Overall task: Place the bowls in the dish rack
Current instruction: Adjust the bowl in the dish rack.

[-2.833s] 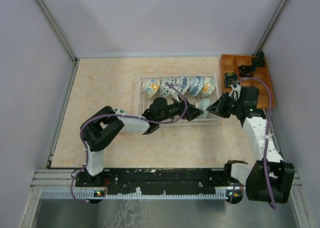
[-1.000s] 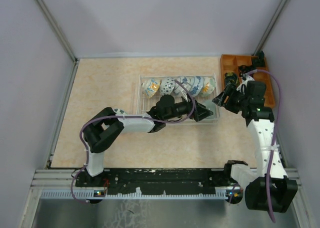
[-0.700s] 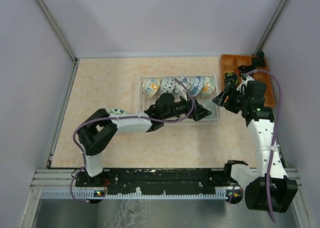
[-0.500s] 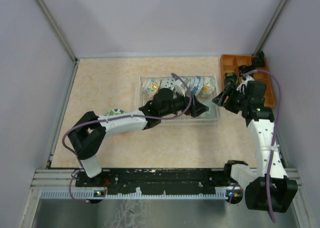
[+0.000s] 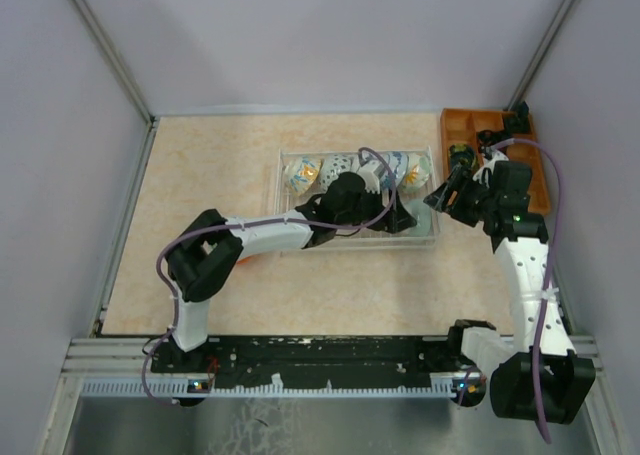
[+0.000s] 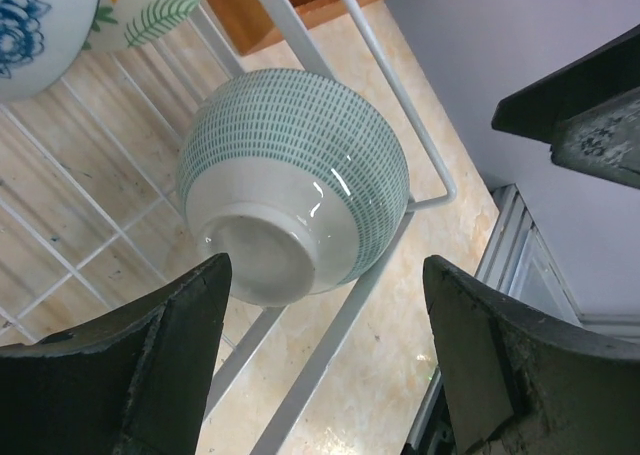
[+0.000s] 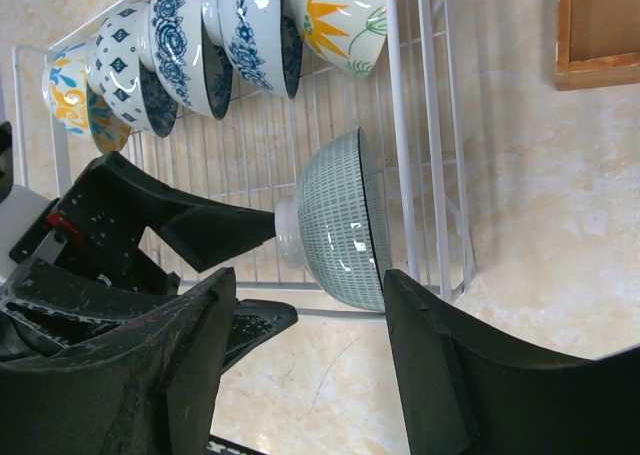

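Pale wire-grid rectangular dish rack sits mid-worktop. A row of small round ceramic bowls stands on edge along its far side, packed one against the next: a yellow-and-blue bowl at the left end, white ones with blue patterns in the middle, an orange-and-green floral bowl at the right end. One more, a white green-dashed bowl, lies on its side in the rack's near right corner, apart from the row; foot ring faces the left arm; mouth faces the rack's right wall; rim against the wire.

Left jaws released, spread wide either side of that bowl's foot, not gripping it; in the right wrist view one black fingertip reaches the foot ring; touching or just short, cannot tell; the other finger sits lower, clear of the bowl.

Right jaws also released, nothing between them; they hover over bare worktop just outside the rack's right end, between the rack and the orange wooden compartment tray. The tray sits at the worktop's far right corner with black items in it. The top view hides only the left part of the green-dashed bowl under the left fingertips.
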You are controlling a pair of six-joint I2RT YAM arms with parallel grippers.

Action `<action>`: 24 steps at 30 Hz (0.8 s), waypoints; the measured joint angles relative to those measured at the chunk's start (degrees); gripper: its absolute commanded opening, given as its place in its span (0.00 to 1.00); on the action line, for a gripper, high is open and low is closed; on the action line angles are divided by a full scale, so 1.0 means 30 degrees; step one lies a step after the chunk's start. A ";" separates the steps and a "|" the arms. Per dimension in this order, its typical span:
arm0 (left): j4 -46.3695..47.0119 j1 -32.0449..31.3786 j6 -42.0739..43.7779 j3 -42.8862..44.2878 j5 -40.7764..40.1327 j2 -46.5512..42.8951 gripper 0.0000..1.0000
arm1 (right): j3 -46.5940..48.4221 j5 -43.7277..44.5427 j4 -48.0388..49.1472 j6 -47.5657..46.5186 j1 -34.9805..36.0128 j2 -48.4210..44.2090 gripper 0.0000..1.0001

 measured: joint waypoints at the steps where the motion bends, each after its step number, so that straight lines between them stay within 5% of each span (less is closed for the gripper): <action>1: -0.0007 0.0000 -0.0058 0.0044 0.0066 0.0117 0.83 | 0.0000 0.0000 0.0000 0.0000 0.0000 0.0000 0.62; 24: -0.0102 0.0000 -0.0299 0.1756 0.0648 0.1268 0.84 | -0.0007 0.0000 0.0044 0.0007 0.0000 0.0022 0.62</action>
